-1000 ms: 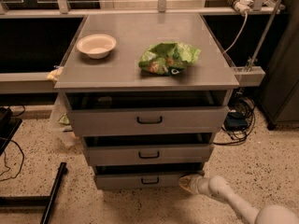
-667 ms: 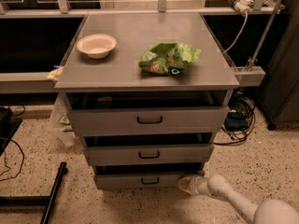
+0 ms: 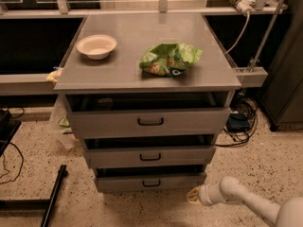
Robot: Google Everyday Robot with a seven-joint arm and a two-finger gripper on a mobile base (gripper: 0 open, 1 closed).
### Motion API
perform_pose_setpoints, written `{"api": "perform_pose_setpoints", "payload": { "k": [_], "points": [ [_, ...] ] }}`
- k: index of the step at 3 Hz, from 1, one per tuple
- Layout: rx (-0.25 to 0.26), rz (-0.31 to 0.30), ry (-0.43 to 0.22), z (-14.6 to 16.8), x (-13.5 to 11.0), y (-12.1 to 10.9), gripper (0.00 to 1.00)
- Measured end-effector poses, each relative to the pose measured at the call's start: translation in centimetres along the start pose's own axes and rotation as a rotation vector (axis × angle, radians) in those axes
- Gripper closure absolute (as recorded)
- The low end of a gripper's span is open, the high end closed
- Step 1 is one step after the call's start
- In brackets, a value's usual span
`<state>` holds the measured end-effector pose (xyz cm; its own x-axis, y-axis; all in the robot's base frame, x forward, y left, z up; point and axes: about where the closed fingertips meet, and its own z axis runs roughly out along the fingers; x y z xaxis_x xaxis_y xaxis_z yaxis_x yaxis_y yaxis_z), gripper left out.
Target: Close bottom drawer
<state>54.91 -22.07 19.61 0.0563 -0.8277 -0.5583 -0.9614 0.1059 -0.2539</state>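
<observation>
The bottom drawer [image 3: 150,182] is the narrowest grey front of three, with a small dark loop handle at its centre. It stands pulled out a little, with a dark gap above its front. My gripper [image 3: 191,196] is low at the right, at the end of a white arm coming in from the bottom right corner. It sits just below and to the right of the bottom drawer's right end, close to its front corner.
The middle drawer [image 3: 150,156] and top drawer [image 3: 150,122] also stand partly open. On the cabinet top [image 3: 118,72] are a white bowl [image 3: 96,46] and a green snack bag [image 3: 169,59]. Cables [image 3: 240,122] lie on the floor at right; a black bar [image 3: 53,195] lies at left.
My gripper has moved a little right, away from the bottom drawer's right front corner. The drawers have not visibly moved.
</observation>
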Motion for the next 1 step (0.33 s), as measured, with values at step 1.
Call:
{"api": "perform_pose_setpoints", "payload": {
  "k": [1],
  "points": [
    [-0.021, -0.005, -0.009, 0.11, -0.90, 0.76, 0.82]
  ]
}}
